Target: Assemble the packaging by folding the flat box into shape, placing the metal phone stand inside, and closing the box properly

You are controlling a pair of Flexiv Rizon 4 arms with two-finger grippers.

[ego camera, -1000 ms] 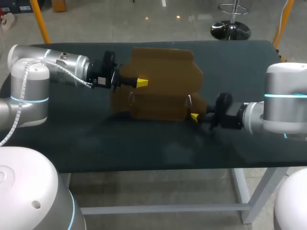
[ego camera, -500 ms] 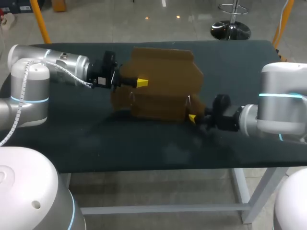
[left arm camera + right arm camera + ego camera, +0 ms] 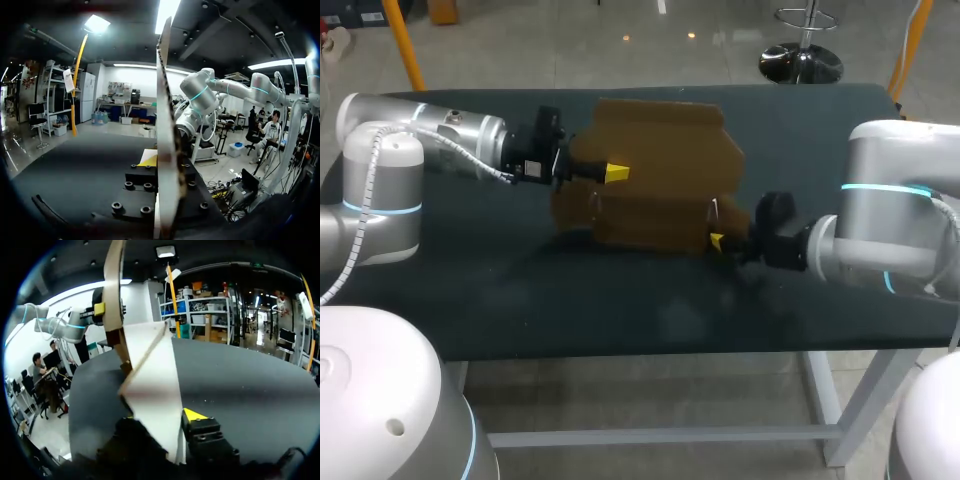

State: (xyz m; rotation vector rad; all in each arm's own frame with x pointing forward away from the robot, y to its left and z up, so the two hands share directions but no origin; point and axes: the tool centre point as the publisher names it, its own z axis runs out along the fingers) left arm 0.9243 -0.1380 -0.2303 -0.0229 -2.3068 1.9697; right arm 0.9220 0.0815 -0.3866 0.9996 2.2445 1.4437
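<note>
A brown cardboard box [image 3: 660,170], partly folded, stands over the middle of the dark bench [image 3: 620,310], its broad panel facing up toward the head camera and a lower panel bending down toward the near side. The left arm comes in from the left and its left fingers [image 3: 615,172] are closed on the box's left part, one yellow tip lying on the upper face of the cardboard. From the left wrist the box [image 3: 165,125] appears edge-on as a thin upright sheet running straight out of the left fingers [image 3: 149,161], which pinch it from both sides.

The right arm comes in from the right, low over the bench, and the right fingers [image 3: 717,240] are at the box's near right corner. From the right wrist a pale flap of the box [image 3: 150,385] slants down beside the yellow tip of the right fingers [image 3: 195,416], touching or nearly touching it; the other tip is hidden behind the flap, so I cannot tell whether these fingers grip the flap or only stand around it
</note>
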